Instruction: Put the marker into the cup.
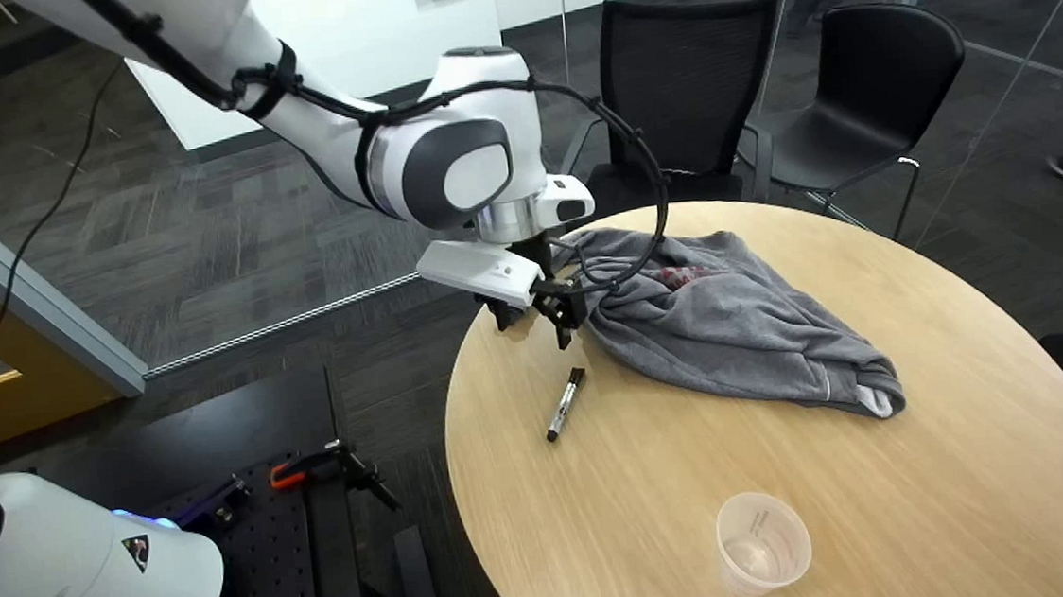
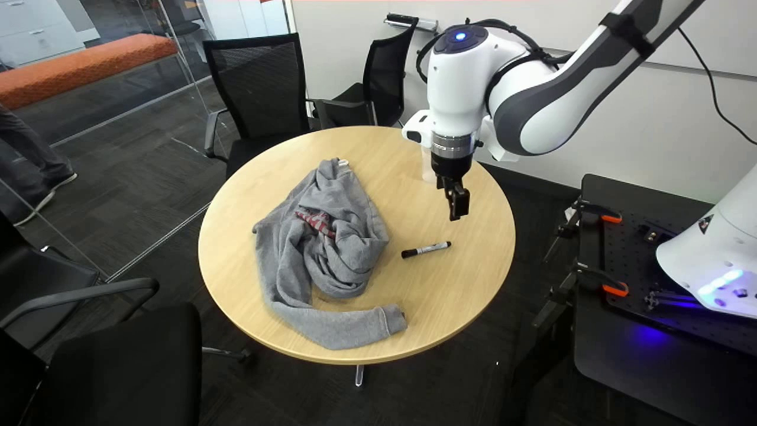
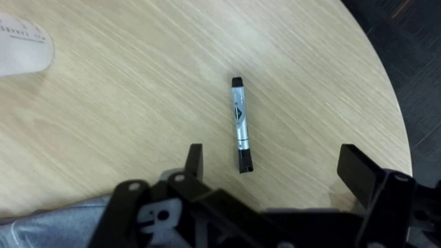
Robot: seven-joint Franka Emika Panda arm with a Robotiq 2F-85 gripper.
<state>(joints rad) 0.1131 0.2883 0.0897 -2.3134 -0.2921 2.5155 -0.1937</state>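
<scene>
One silver-and-black marker (image 3: 240,117) is lying flat on the round wooden desk (image 1: 933,457), its longer black end pointing toward the claw (image 3: 270,158) in the wrist view. Claw is hovering above the desk, jaws standing wide apart; in that view the black end is showing between them, lower down. Crumpled grey sweatshirt (image 2: 349,254) is lying just beside the marker, a red-patterned patch (image 2: 316,221) showing among its folds. Clear plastic cup (image 1: 762,546) is standing upright on the desk, well apart from the marker; wrist view is catching only part of it, top left corner. White Panda arm (image 1: 474,175) is arching over the desk. Black mesh-back chair (image 1: 695,86) is standing near the desk.
</scene>
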